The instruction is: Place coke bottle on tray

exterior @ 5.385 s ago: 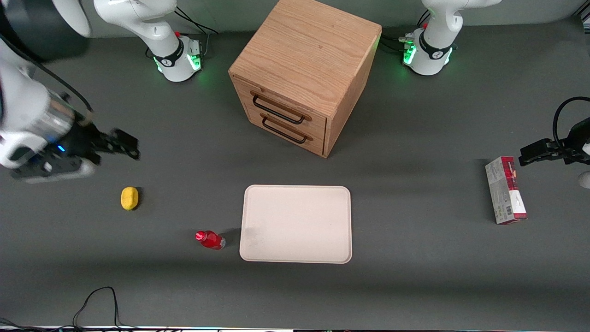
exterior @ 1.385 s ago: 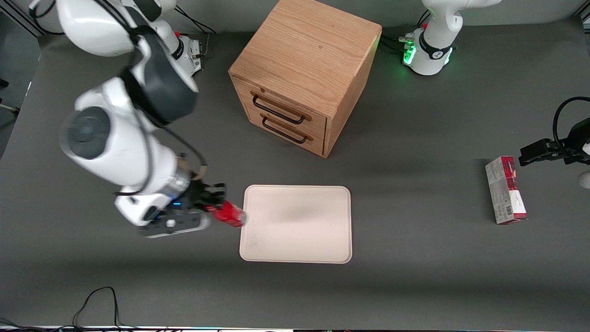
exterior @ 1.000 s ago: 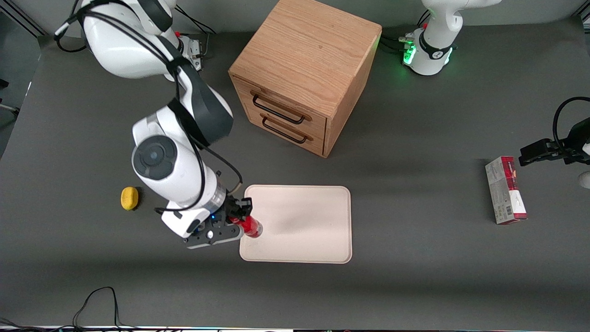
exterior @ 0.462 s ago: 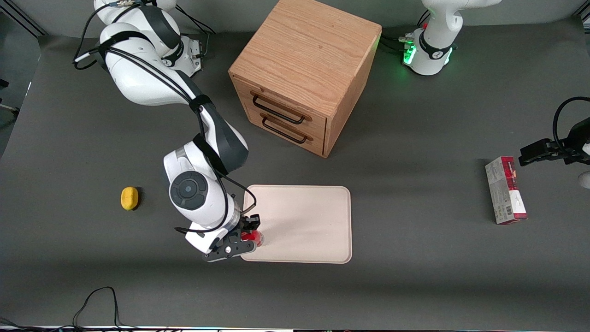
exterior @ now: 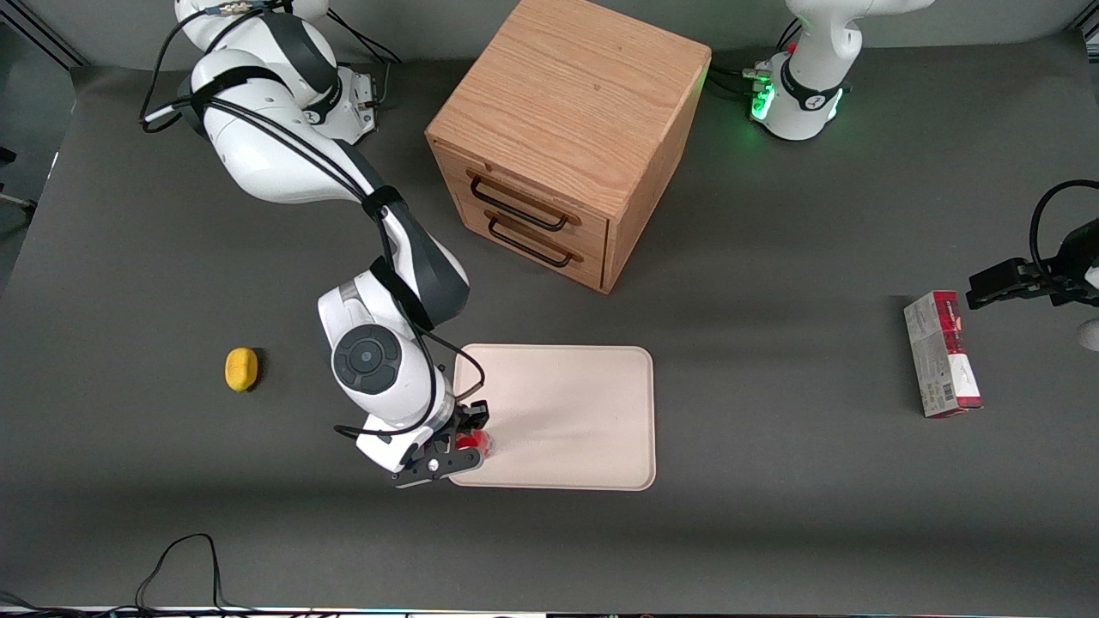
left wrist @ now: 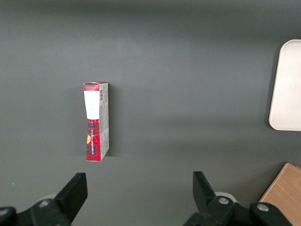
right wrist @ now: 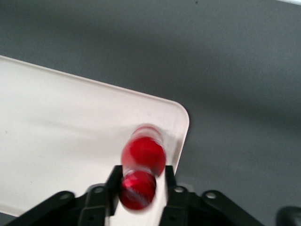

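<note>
The coke bottle (exterior: 477,443) is small and bright red, and only a bit of it shows past the wrist in the front view. My right gripper (exterior: 468,439) is opening around it, over the corner of the cream-white tray (exterior: 567,412) nearest the front camera at the working arm's end. In the right wrist view the coke bottle (right wrist: 143,155) stands upright with its red cap toward the camera, between the black fingers (right wrist: 113,186) of the gripper (right wrist: 140,182), just inside the rounded corner of the tray (right wrist: 56,127). Whether its base touches the tray I cannot tell.
A wooden two-drawer cabinet (exterior: 558,137) stands farther from the front camera than the tray. A yellow lump (exterior: 241,369) lies toward the working arm's end. A red-and-grey carton (exterior: 942,354) (left wrist: 96,121) lies toward the parked arm's end. A black cable (exterior: 185,558) loops at the table's front edge.
The gripper took the bottle from the table beside the tray, carried it over the tray's corner and kept it upright. In the last half second it shifted only slightly.
</note>
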`<state>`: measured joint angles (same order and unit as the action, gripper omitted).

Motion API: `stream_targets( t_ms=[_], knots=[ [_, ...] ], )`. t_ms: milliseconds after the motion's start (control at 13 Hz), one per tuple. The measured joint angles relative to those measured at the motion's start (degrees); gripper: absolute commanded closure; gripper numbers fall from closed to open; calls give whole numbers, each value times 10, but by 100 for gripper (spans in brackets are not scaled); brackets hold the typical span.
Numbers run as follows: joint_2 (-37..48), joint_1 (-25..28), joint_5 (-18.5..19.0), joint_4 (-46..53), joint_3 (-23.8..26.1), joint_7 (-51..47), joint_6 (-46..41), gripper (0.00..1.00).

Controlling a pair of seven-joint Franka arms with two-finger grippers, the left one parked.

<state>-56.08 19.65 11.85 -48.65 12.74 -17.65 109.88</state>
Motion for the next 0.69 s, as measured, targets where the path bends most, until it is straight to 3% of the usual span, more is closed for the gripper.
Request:
stream_targets(
  t_ms=[308, 538, 692],
  knots=[
    [58, -7, -16, -3, -3, -1, -32, 0],
    [202, -27, -118, -118, -70, 3, -70, 0],
    [334, -41, -147, -259, -118, 8, -84, 0]
  ],
)
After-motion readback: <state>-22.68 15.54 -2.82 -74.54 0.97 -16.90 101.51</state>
